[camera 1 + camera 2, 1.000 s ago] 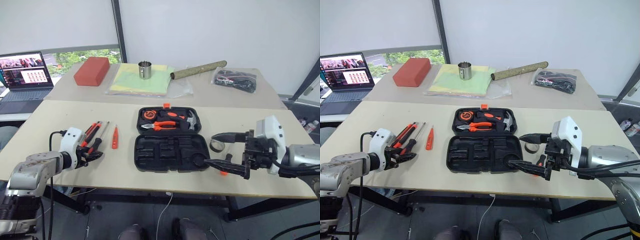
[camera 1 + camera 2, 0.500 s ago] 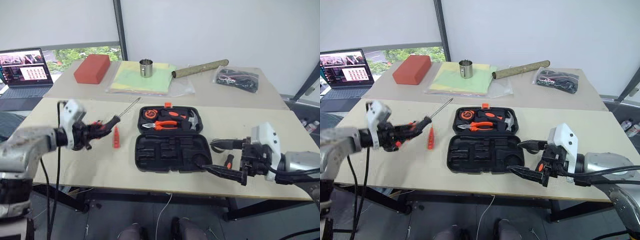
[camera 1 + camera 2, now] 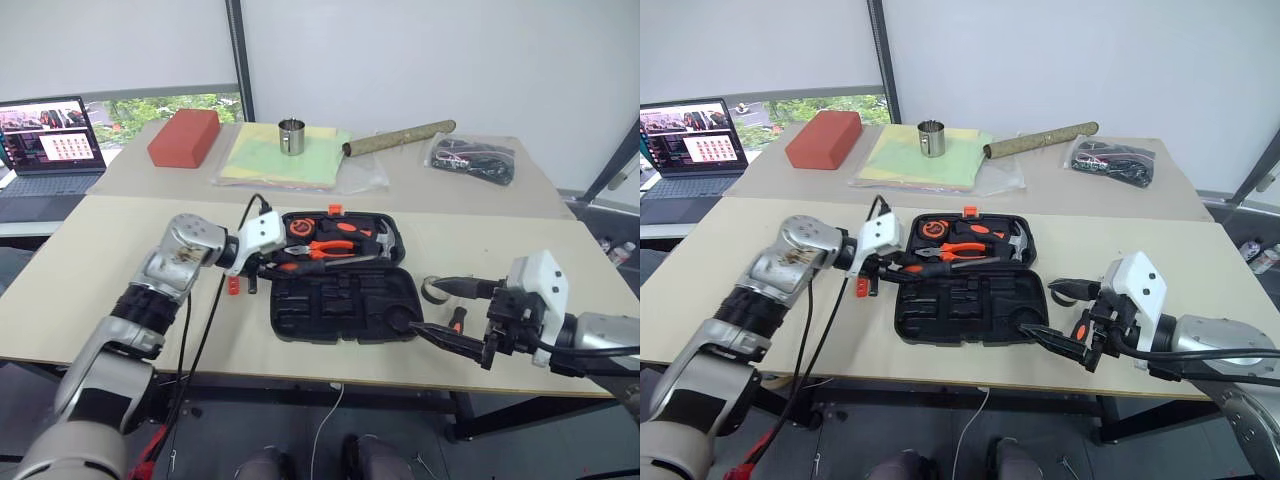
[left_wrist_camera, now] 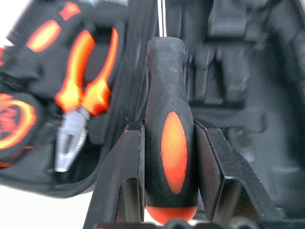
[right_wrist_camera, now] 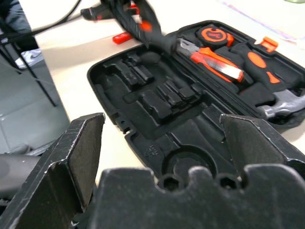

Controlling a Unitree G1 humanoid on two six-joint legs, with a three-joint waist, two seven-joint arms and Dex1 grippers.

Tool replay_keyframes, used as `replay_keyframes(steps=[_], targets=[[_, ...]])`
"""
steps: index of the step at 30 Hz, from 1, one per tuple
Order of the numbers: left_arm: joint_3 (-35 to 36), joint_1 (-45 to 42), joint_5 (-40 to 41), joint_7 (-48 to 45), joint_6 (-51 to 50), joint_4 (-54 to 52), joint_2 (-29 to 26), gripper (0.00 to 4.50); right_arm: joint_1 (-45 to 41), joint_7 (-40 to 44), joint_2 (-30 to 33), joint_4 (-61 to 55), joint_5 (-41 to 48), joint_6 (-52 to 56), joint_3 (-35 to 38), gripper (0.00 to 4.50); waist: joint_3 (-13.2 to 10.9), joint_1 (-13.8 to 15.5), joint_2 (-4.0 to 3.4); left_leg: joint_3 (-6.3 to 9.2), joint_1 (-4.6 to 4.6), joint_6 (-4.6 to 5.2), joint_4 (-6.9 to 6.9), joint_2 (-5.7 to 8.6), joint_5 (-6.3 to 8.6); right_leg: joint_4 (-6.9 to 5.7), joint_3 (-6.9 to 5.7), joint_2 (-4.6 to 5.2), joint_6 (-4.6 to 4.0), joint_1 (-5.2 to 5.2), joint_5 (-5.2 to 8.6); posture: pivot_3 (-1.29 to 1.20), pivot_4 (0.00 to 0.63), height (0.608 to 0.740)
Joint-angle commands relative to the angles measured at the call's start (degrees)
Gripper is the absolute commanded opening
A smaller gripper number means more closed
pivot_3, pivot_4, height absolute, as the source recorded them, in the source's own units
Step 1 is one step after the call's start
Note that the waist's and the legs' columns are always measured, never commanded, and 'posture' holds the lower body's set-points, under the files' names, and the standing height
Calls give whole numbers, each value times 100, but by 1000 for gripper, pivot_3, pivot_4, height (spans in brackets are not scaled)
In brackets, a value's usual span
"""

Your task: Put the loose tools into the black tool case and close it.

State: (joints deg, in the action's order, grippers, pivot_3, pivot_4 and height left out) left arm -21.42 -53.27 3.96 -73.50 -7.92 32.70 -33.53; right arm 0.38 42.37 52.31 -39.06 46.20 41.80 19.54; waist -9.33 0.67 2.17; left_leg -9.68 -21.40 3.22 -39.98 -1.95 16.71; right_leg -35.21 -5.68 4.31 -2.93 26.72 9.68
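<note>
The left gripper [image 4: 167,157] was clamped on a black-and-orange screwdriver [image 4: 167,138], one finger [image 4: 127,167] pressed against each side of the handle, with the steel shaft running forward past the fingertips. Beyond those fingertips lay the open black tool case [image 3: 342,300], so the screwdriver was held over the seam between its two halves. To one side of the fingers, in the far half of the case, sat the orange-handled pliers [image 3: 322,250] and the round tape measure [image 3: 297,228], with the hammer [image 3: 378,243] further along. To the other side was the near half with its bare moulded recesses [image 5: 162,100]. Just behind the left gripper, on the table [image 3: 90,270], lay the small orange tester screwdriver [image 3: 234,287].

The right gripper [image 3: 452,312] was spread wide and held nothing. Its two fingers [image 5: 78,152] pointed toward the near right corner of the case, the lower fingertip close to the round recess there and apart from the plastic. Between the spread fingers, on the table just beside the case, lay the small grey tape ring [image 3: 434,290] and the orange-and-black utility knife [image 3: 457,321], neither touched by a finger.

At the far edge of the table stood a red block [image 3: 183,139], a metal cup [image 3: 291,137] and a bagged black bundle [image 3: 470,158].
</note>
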Motion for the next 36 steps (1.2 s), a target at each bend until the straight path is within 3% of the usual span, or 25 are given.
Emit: replay_keyframes(steps=[1,16,18,25,27,30,36], targets=[[1,-371,-193,-191,426,278,212,948,20,-137,-46,-190,-33,-81,209,4500,0,7,0,2,-4,3,-4,0,1,1,-4,0,0,1,0,0,150,740],[125,-777,-725,-163,1009,1341,827,948,91,-483,-219,-312,-47,-73,182,4500,0,7,0,12,-70,85,-102,2,49,12,-13,13,57,5,-19,0,150,740],[172,-813,-723,-140,1011,1383,869,1962,112,-503,-234,-337,-44,-71,192,4500,0,19,0,12,-71,85,-103,2,49,11,-13,13,57,5,-19,0,150,740],[427,-910,-418,-354,471,859,922,4462,265,-515,-247,-396,14,-93,293,4500,0,14,0,13,-74,87,-113,2,50,9,-14,13,62,5,-22,0,150,740],[486,-911,-373,-366,334,728,964,4462,263,-523,-255,-383,22,-94,288,4500,0,11,0,13,-72,89,-113,2,52,9,-12,13,64,4,-23,0,150,740],[528,-909,-331,-356,199,663,1075,3778,229,-531,-269,-352,-1,-104,241,4500,0,10,-1,13,-69,89,-113,2,52,8,-10,13,65,1,-23,0,150,740],[357,-905,-643,-169,359,987,1205,1465,179,-554,-296,-319,-10,-105,220,4500,0,10,-1,12,-69,89,-114,3,52,7,-10,11,65,1,-23,0,150,740]])
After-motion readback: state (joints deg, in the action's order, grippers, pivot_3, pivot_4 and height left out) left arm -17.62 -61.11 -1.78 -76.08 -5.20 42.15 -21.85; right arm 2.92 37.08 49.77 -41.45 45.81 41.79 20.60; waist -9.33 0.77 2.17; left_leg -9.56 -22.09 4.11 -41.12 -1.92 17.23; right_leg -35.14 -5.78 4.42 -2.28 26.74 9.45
